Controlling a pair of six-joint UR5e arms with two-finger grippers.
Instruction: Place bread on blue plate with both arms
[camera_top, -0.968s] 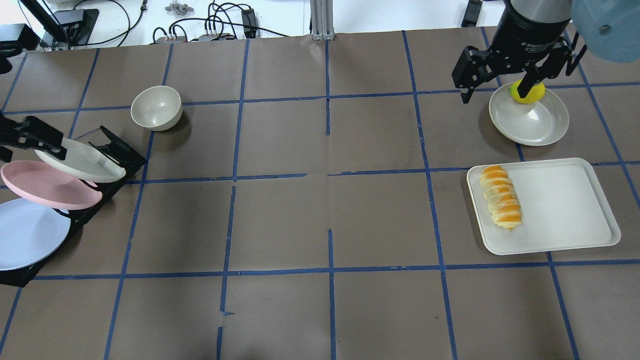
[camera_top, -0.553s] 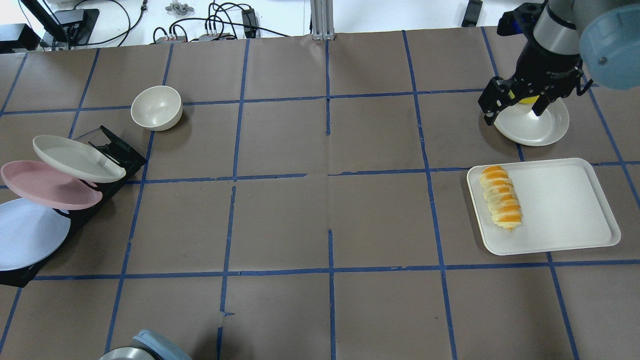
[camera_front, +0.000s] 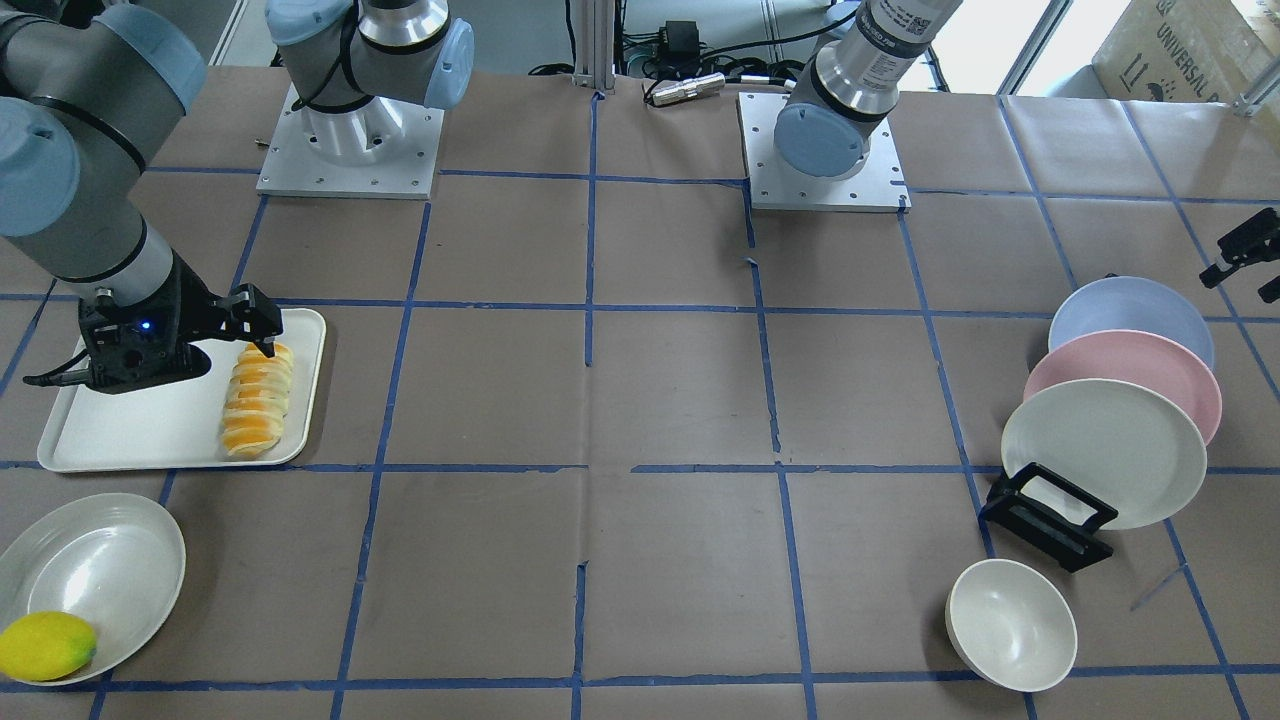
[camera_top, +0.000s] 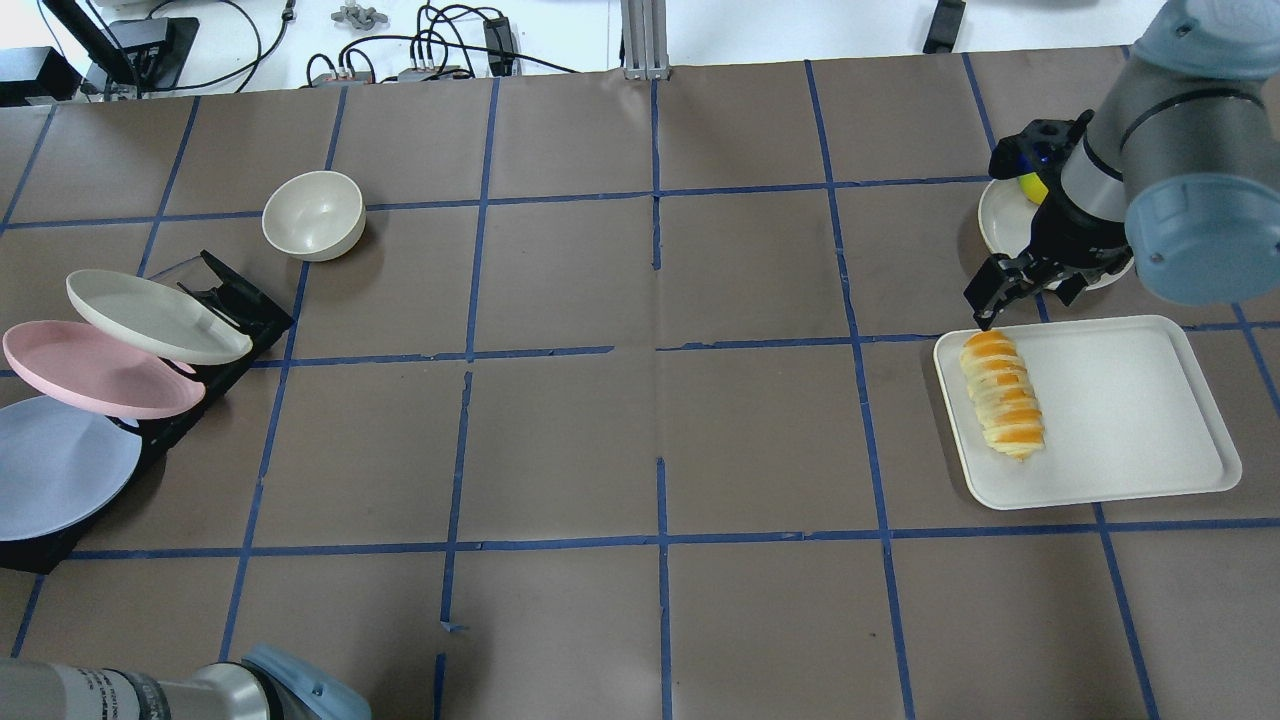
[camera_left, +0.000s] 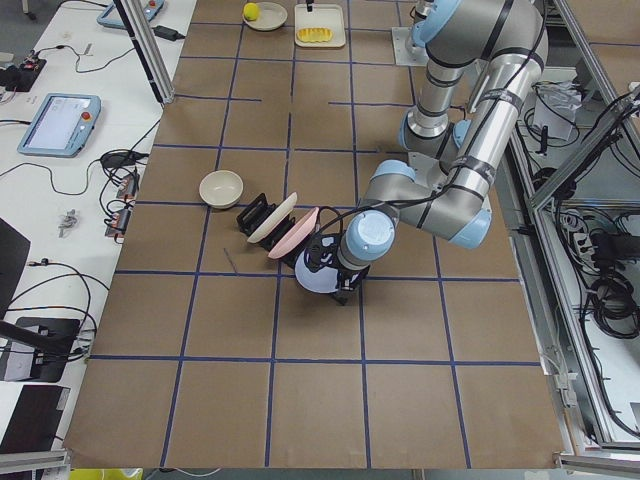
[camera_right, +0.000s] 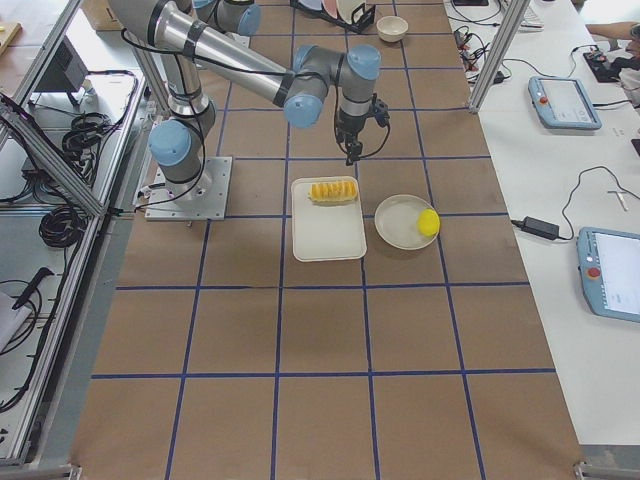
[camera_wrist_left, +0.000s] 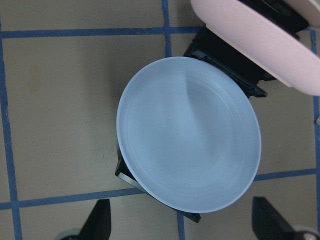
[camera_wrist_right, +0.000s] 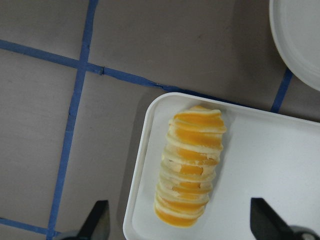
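Right gripper (camera_top: 1020, 290): jaws are seen spread wide in the wrist view, released, with nothing held between them. The gripper is held above the bread (camera_top: 1003, 395), clear of it, and the loaf is framed between the two fingertips from above. The bread is found lying flat on the white tray (camera_top: 1130, 400), along the tray edge that faces the table centre, with its orange crust segments and pale grooves upward. A white dish (camera_front: 110, 570) is noted just beyond the tray, with a yellow lemon (camera_front: 45, 645) resting against its rim. Left gripper (camera_wrist_left: 183, 218): jaws are likewise spread, released and empty. It is held over the blue plate (camera_top: 50, 470), apart from it. The blue plate is seen leaning tilted in the black rack (camera_top: 235, 300), in the slot nearest the robot, with the pink plate (camera_top: 90, 370) behind it and the cream plate (camera_top: 150, 315) behind that. A cream bowl (camera_top: 312, 215) is recorded on the table near the far end of the rack, not touching it. Bread and blue plate are well apart, at opposite ends of the table. Writing: "UNIVERSAL" is read on a cardboard box (camera_front: 1180, 45) in the front-facing view; the label on the left arm (camera_front: 870, 70) is too small to be read.
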